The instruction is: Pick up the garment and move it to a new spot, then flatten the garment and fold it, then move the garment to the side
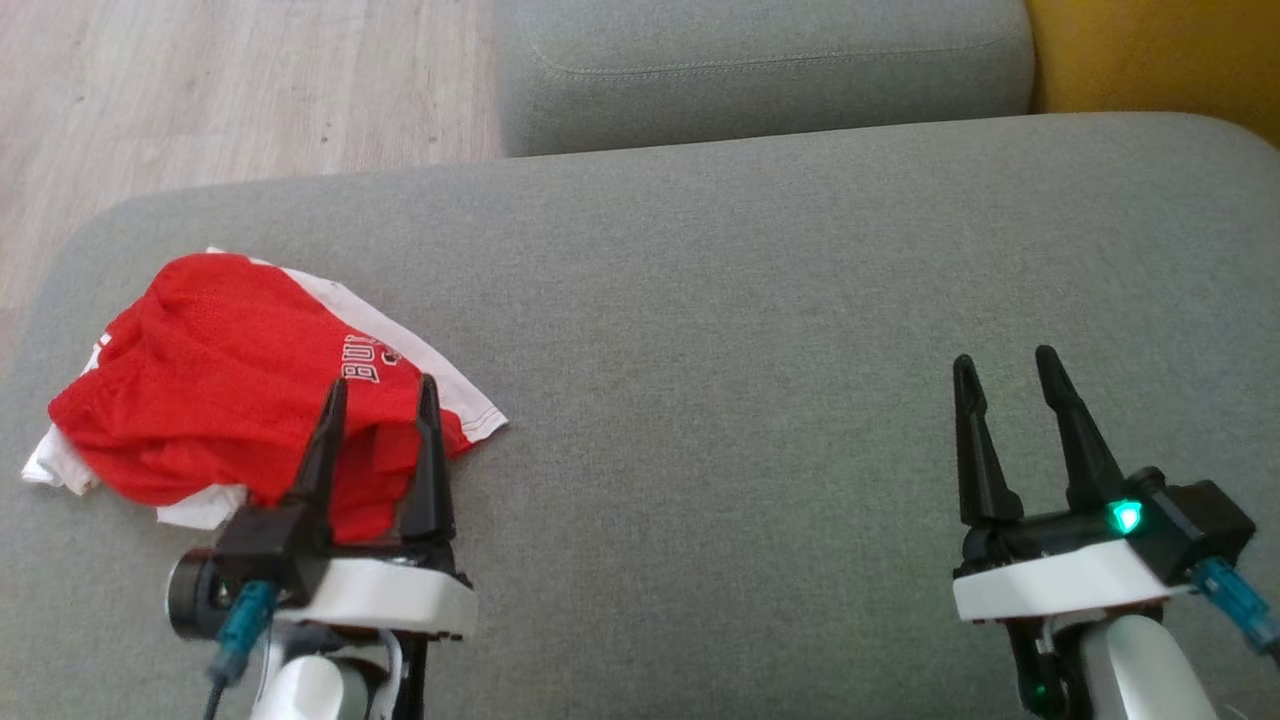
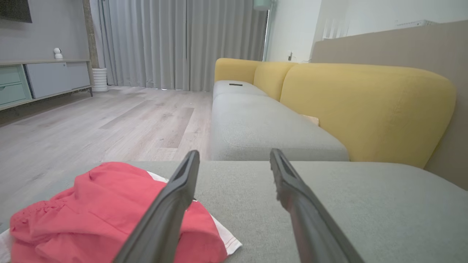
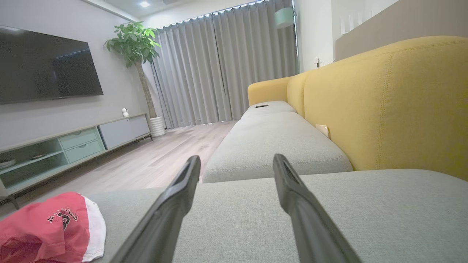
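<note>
Both apart: left pincer [image 1: 381, 384], right pincer [image 1: 1005, 357] | garment [image 1: 200, 370] (crumpled) near cushion [image 1: 750, 300] left edge

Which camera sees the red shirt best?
The head view: it looks down on nearly the whole red jersey on the grey sofa cushion, white sleeves and lettering included. The left wrist view sees it sideways, partly behind a finger of the left hand. The right wrist view catches one lettered end.

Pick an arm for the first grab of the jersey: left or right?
Left. The left gripper hangs open right at the crumpled garment; the right gripper, also open, sits far off across the grey cushion.
</note>
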